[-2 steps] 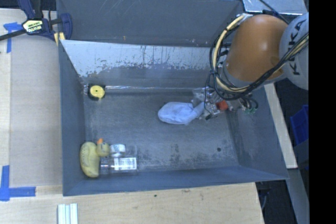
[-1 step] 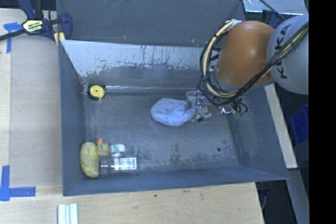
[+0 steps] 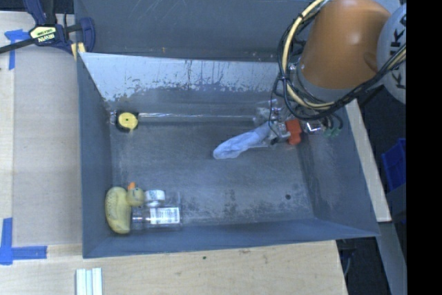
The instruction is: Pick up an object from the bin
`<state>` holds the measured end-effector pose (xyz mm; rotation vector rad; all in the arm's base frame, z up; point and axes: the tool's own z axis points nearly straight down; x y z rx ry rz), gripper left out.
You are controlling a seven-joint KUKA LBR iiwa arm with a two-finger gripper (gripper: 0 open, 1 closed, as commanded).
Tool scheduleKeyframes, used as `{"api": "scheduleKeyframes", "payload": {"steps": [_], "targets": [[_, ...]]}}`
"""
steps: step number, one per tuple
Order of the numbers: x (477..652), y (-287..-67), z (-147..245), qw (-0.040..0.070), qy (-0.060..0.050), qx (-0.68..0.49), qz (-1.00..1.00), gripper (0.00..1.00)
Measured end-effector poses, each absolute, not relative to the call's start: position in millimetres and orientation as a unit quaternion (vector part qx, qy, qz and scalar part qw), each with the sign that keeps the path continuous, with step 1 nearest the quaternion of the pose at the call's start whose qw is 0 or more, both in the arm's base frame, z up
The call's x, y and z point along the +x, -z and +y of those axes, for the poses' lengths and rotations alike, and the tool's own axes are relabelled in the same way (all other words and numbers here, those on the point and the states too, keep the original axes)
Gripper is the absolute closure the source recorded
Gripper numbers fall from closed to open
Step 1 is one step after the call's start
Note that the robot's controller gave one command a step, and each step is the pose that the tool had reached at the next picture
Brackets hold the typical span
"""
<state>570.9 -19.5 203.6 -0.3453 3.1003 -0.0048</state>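
My gripper (image 3: 275, 130) is at the bin's right side, low over the floor, under the arm's orange dome. It is shut on the right end of a pale blue cloth (image 3: 237, 144). The cloth tapers up into the fingers, and its left end trails down to the bin floor near the middle. Where the fingers meet the cloth is partly hidden by the dome and cables.
A clear tube (image 3: 193, 117) with a yellow cap (image 3: 126, 121) lies along the foot of the back wall. A yellow rubber duck (image 3: 118, 209) and a small clear bottle (image 3: 157, 215) lie together in the front left corner.
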Motion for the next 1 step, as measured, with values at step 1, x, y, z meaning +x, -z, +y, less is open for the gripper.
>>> {"api": "scheduleKeyframes", "payload": {"steps": [1], "targets": [[572.0, -218.4, -19.4, 0.013, 0.002, -0.109, 0.994, 1.00]]}}
